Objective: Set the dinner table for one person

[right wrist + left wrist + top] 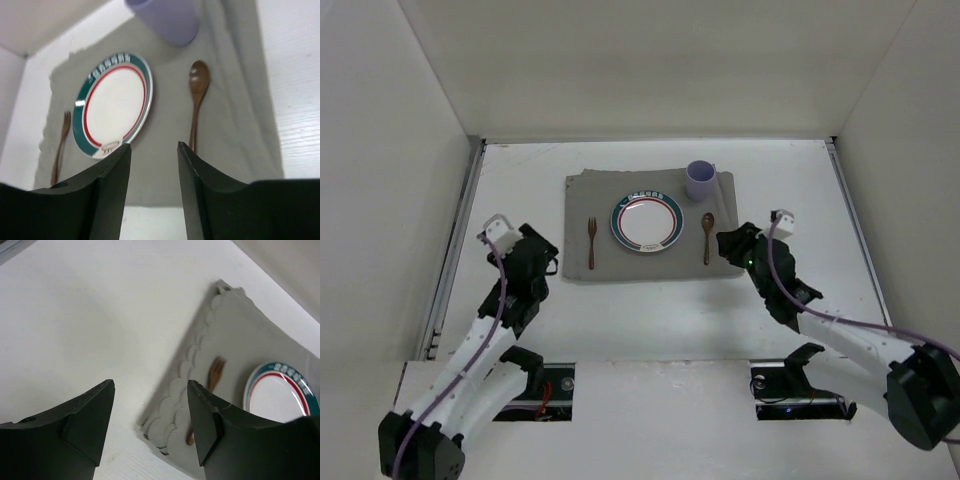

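On the white dinner table (pixel 650 320) lies a grey placemat (pixel 665 262). On it sit a white plate (pixel 646 222) with a green and red rim, a wooden fork (pixel 591 243) to its left, a wooden spoon (pixel 707 237) to its right and a purple cup (pixel 700 181) at the far right corner. My left gripper (pixel 150 385) hovers open by the mat's near left corner (pixel 165 432), holding nothing. My right gripper (pixel 154 146) stands open and empty over the mat's right edge, just right of the spoon (pixel 198 82).
White walls close in the table on the far side and both sides. Thin metal rails run along the left edge (pixel 455 260) and the right edge (pixel 855 230). The arm bases sit in dark cut-outs (pixel 545 390) at the near edge.
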You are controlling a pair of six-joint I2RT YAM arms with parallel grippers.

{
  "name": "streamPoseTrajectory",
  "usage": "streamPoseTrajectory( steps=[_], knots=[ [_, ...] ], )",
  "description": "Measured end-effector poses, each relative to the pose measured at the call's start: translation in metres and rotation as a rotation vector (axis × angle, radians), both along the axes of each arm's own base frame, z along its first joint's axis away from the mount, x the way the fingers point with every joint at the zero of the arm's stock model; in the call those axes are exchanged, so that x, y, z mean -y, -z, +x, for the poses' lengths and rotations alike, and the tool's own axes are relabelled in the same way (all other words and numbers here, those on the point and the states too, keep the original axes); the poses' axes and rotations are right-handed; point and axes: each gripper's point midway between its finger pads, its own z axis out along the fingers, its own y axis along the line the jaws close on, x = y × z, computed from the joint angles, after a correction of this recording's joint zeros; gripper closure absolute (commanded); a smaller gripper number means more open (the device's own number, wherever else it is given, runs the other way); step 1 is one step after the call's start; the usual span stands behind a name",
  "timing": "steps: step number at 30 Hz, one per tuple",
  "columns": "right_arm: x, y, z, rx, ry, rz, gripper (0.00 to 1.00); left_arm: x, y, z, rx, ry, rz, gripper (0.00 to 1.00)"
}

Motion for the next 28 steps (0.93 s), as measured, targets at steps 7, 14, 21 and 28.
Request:
streamPoseTrajectory(
  steps=[7,14,21,28],
  knots=[
    [0.066,-0.029,-0.004,0.141,0.224,0.176,0.41,-0.039,0.049,-0.027,-0.103,-0.178,-0.110,0.40],
    [0.084,-0.035,-0.008,0.175,0.288,0.238,0.39,-0.035,0.068,-0.029,-0.176,-0.184,-0.153,0.39],
    [0.081,-0.018,-0.004,0.128,0.291,0.215,0.39,-0.030,0.065,-0.028,-0.161,-0.167,-0.163,0.41],
    [0.073,0.000,-0.001,0.072,0.270,0.188,0.39,-0.025,0.069,-0.023,-0.175,-0.152,-0.156,0.40]
  ],
)
